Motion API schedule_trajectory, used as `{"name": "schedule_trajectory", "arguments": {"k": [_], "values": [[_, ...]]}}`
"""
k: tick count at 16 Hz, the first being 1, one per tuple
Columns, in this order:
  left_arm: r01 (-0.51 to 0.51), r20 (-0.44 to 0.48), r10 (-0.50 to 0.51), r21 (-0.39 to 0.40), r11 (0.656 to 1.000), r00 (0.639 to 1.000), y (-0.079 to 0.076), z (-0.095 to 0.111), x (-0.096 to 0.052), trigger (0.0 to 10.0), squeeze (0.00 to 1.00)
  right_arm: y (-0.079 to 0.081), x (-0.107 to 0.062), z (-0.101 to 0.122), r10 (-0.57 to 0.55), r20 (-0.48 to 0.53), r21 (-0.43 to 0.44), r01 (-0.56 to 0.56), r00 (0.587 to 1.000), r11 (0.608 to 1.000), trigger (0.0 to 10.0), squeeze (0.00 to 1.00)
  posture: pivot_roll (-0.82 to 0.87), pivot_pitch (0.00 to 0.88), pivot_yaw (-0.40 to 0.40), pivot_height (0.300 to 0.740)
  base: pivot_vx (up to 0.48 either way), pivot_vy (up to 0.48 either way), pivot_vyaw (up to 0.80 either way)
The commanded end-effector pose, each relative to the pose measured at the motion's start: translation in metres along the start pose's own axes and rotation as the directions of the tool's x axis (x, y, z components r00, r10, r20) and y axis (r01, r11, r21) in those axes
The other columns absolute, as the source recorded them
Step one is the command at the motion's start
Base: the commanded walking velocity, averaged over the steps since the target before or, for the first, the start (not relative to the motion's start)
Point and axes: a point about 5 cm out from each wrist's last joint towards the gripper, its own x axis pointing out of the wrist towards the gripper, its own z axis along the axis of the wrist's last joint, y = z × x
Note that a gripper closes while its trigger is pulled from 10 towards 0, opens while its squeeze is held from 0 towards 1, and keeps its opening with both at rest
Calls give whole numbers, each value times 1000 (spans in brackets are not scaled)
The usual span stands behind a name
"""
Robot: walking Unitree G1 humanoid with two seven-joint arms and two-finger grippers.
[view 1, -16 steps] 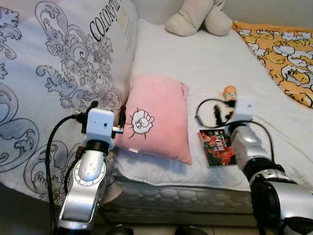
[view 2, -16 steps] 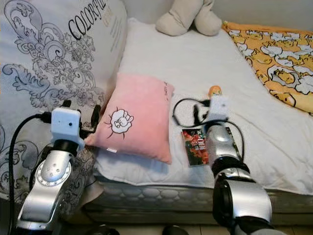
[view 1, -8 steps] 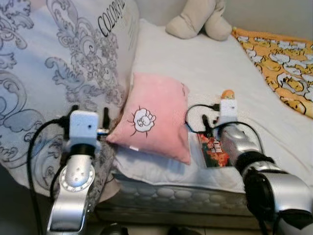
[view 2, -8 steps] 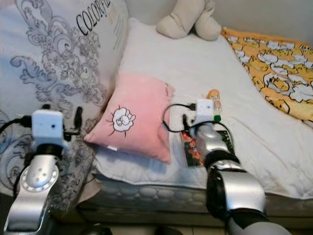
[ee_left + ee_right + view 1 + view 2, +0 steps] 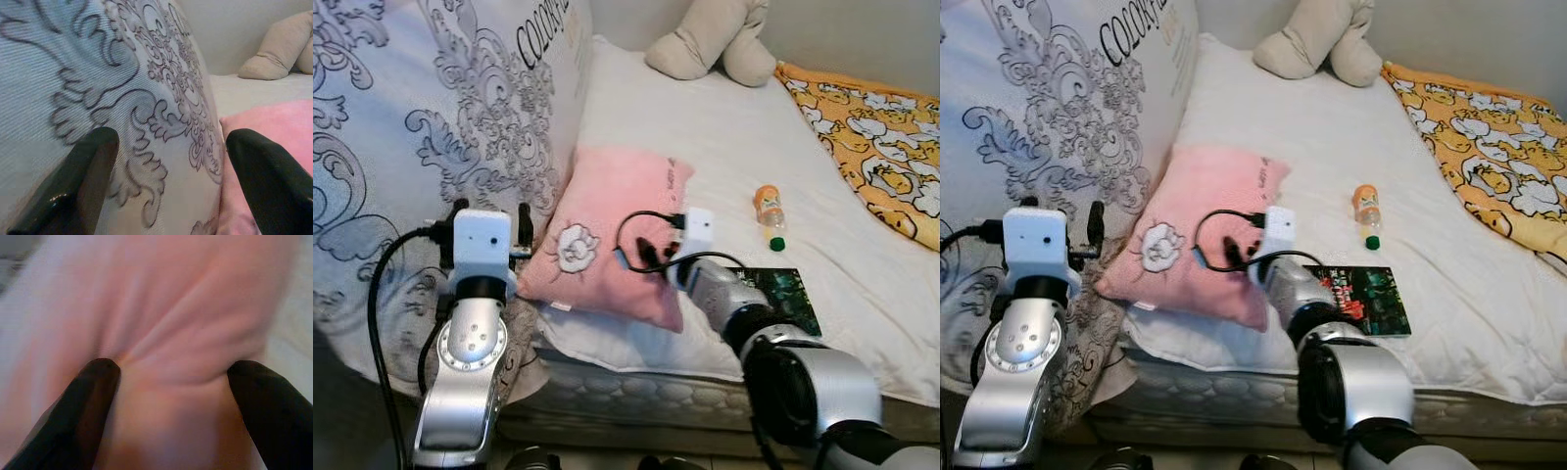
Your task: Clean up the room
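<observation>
**A:** So which bit of the room cleanup is this? Looks to me like the pink pillow point(image 5: 617, 240) is the current target. It's lying on the bed point(image 5: 724, 127), near the front edge, right beside the big patterned duvet point(image 5: 431, 127). The right gripper point(image 5: 166, 377) is pushed into its right side with the fingers point(image 5: 98, 396) spread wide, and the fabric is bunching into folds between them — I'd call it the start of a grasp, nothing clamped yet.

**B:** Agreed. The left gripper point(image 5: 166, 166) is also wide, holding nothing, hovering close to the duvet just beside the pillow's left corner. My guess is the next move needs the right fingers to pinch down on enough fabric to lift it; that's a soft, squashy thing, so a shallow bite could slip.

**A:** Yeah, plush cover, loose filling, with a little white cartoon patch point(image 5: 576, 247) on it. The rest is different stuff: a small plastic bottle point(image 5: 768, 210) with an orange label and green cap lying on its side, and a flat, glossy dark book point(image 5: 1366, 297) near the front edge — rigid and thin, harder to get under.

**B:** Plus a beige stuffed toy point(image 5: 715, 37) at the far end and a yellow cartoon-print blanket point(image 5: 881, 127) on the right.
</observation>
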Motion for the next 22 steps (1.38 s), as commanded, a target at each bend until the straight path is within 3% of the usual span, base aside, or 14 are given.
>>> {"name": "schedule_trajectory", "arguments": {"k": [1,3,5,6,7,9,13,15,19,21,22], "values": [[3,5,-3,-2,1000,1000,-5,1,3,10000,0,13,3,9,62,23,-55,-61,998,997,10000,0,183,0,-151,740,0,0,0],[4,17,-4,-10,1000,1000,-7,3,10,10000,0,42,6,20,257,74,-177,-241,963,954,10000,0,128,0,-135,740,0,0,0],[15,27,-14,-27,1000,1000,-12,5,15,10000,0,44,3,23,329,83,-251,-300,941,920,10000,0,109,0,-127,740,0,0,0],[35,42,-33,-39,999,999,-17,8,19,10000,0,28,-1,31,287,127,-314,-236,949,920,10000,0,77,0,-113,740,0,0,0],[42,47,-40,-43,998,998,-19,9,21,10000,0,23,-2,33,272,142,-340,-211,952,916,10000,0,68,0,-107,740,0,0,0],[79,52,-75,-59,995,996,-25,9,27,10000,0,-8,-16,48,181,288,-430,-41,940,902,10000,0,21,0,-82,740,0,0,0],[118,35,-116,-74,990,993,-30,3,30,10000,0,-39,-42,28,146,346,-424,16,927,905,10000,0,-30,0,-47,740,0,0,0],[161,39,-158,-90,983,987,-40,4,30,10000,0,-52,-52,21,99,366,-386,54,925,921,10000,0,-50,0,-29,740,0,0,0],[225,66,-220,-74,972,973,-40,2,24,10000,0,-39,-84,29,113,506,-415,126,855,901,10000,0,-75,0,-6,740,0,0,0],[242,56,-238,-75,967,970,-33,-5,18,10000,0,-41,-102,18,31,547,-343,191,836,920,10000,0,-85,0,0,740,0,0,0],[243,64,-238,-71,967,969,-32,-5,18,10000,1000,-44,-104,14,0,554,-311,207,833,928,10000,1000,-85,0,0,740,0,0,0]]}}
